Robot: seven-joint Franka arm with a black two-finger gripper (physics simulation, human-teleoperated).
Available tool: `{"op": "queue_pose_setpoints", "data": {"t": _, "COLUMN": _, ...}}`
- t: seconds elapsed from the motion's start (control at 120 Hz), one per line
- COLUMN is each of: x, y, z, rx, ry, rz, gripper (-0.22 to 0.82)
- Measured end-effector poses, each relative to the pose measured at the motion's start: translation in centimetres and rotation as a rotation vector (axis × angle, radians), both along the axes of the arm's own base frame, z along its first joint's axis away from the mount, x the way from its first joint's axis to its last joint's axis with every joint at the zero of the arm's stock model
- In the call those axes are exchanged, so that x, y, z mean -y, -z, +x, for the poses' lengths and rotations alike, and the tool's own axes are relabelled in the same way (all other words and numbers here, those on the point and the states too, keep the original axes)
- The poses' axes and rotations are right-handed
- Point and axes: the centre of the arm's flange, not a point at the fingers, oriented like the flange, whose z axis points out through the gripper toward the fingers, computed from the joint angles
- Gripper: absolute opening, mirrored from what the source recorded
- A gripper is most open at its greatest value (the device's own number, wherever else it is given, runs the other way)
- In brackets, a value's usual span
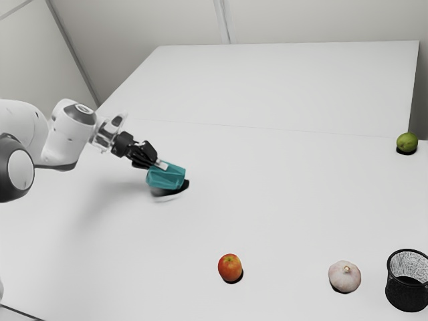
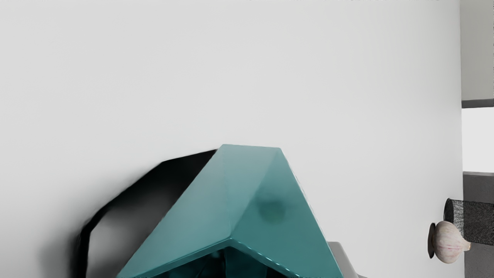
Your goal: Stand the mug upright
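- From where I stand, the table is broad, white and smooth, with a faint seam running across it.
- Pale grey walls rise behind it, a narrow upright strip on the back one.
- I count one mug, one apple, one garlic, one lime and one black mesh bin.
- The mug, teal and faceted, is tipped well over at the gripper, its mouth toward it, a dark shadow below.
- Whether the gripper is spread, pressed together or pinching the mug, I can't tell.
- The exterior view gives me the apple, nearest the garlic, and the lime out by the table's far right; the garlic sits near the bin.
- The wrist view lets me peek past the mug's rim into its dark inside, and shows a white patch beyond the table's edge.
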Motion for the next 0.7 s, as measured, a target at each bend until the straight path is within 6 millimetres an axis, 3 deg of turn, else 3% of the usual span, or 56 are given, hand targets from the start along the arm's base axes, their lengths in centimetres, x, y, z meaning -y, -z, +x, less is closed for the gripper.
{"op": "queue_pose_setpoints", "data": {"t": 0.1, "x": 0.2, "y": -0.6, "z": 0.2, "rx": 0.005, "ry": 0.001, "rz": 0.005, "gripper": -0.17}}
{"op": "queue_pose_setpoints", "data": {"t": 0.167, "x": 0.8, "y": -2.2, "z": 0.4, "rx": 0.023, "ry": 0.013, "rz": 0.025, "gripper": -0.16}}
{"op": "queue_pose_setpoints", "data": {"t": 0.275, "x": 3.9, "y": -6.4, "z": 0.4, "rx": 0.079, "ry": 0.096, "rz": 0.133, "gripper": -0.15}}
{"op": "queue_pose_setpoints", "data": {"t": 0.35, "x": 5.9, "y": -8.4, "z": -0.4, "rx": 0.102, "ry": 0.160, "rz": 0.239, "gripper": -0.16}}
{"op": "queue_pose_setpoints", "data": {"t": 0.517, "x": 10.4, "y": -10.2, "z": -3.1, "rx": 0.133, "ry": 0.333, "rz": 0.512, "gripper": -0.15}}
{"op": "queue_pose_setpoints", "data": {"t": 0.7, "x": 14.5, "y": -10.1, "z": -5.0, "rx": 0.143, "ry": 0.526, "rz": 0.820, "gripper": -0.16}}
